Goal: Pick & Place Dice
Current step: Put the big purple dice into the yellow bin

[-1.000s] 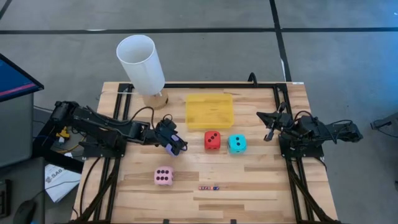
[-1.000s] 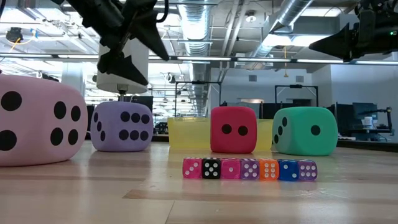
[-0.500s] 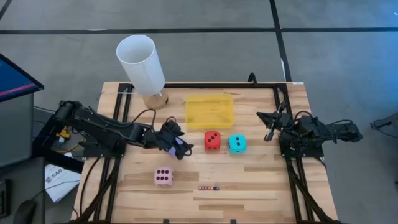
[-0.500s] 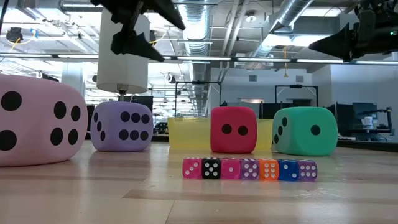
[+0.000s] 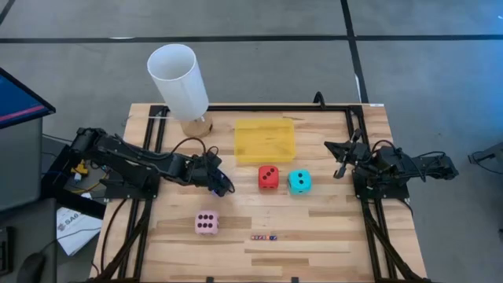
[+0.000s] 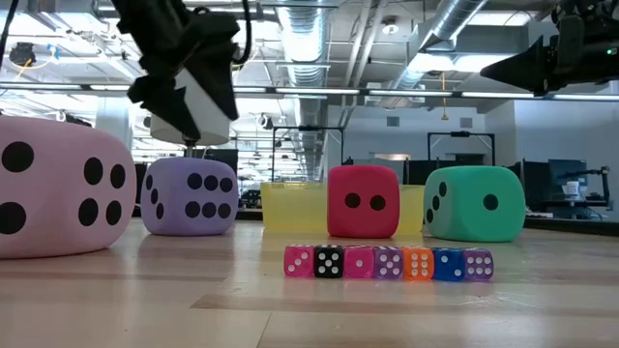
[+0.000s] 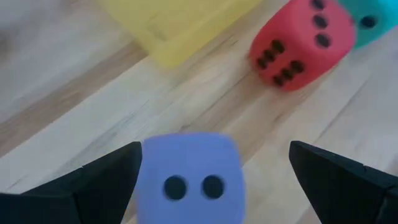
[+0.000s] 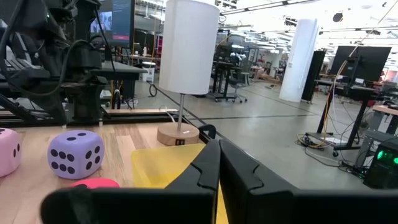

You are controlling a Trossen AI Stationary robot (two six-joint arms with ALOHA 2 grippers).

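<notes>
- Left gripper point(image 7: 211, 171) hangs over the purple die point(image 7: 189, 177), fingers spread wide either side of it (no contact visible).
- Purple die sits on the table point(image 5: 330, 228), left of the red die point(image 5: 268, 177) and cyan die point(image 5: 299, 181).
- Pink die point(image 5: 207, 223) lies nearer the front edge.
- Right gripper point(image 8: 217, 168) waits at the right side, fingers pressed together, holding nothing.

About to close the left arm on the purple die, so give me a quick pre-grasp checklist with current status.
1. Left end effector open: ok.
2. Purple die sits between its fingers, centred: not ok, it is nearer the left finger.
3. End effector low enough to grip the die: not ok, in the low view it hangs above the die.
4. Red die clear of the grasp: ok.
5. Yellow tray empty: ok.
6. Right end effector shut, parked at the right side: ok.
</notes>
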